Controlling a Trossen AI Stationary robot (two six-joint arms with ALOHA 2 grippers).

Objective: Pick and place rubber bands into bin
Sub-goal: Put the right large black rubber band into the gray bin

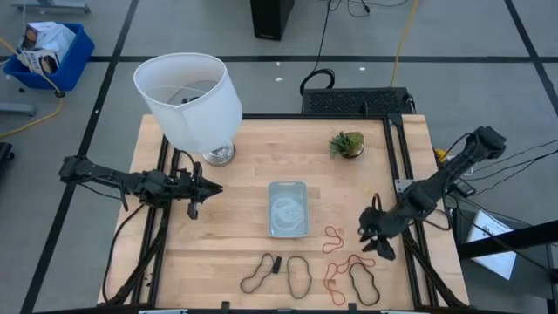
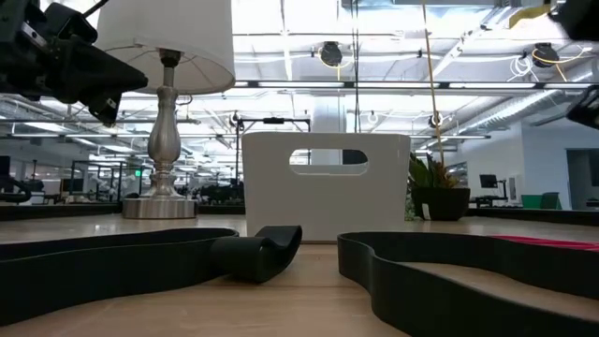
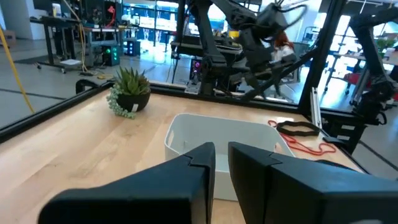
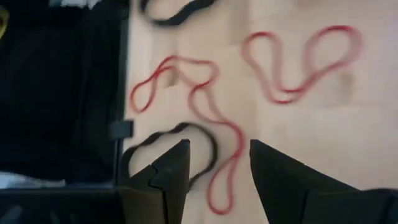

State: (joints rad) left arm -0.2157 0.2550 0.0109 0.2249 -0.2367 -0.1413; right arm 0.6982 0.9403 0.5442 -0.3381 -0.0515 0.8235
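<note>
Several rubber bands [image 1: 336, 257] lie at the lower right of the high view beside the bin [image 1: 289, 208], so the spread right gripper [image 1: 377, 234] should descend over one loop before closing.

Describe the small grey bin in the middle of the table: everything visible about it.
The small shallow silvery-grey rectangular bin has rounded corners and thin upright walls, and looks like pale plastic or metal. It sits flat on the light wooden table near its centre, long side running front to back. From above its floor shows faint pale marks; no rubber band can be made out inside. Nothing touches it: the red-orange and black rubber bands lie on the wood nearer the front, and both pincers hang off to its sides.
</note>
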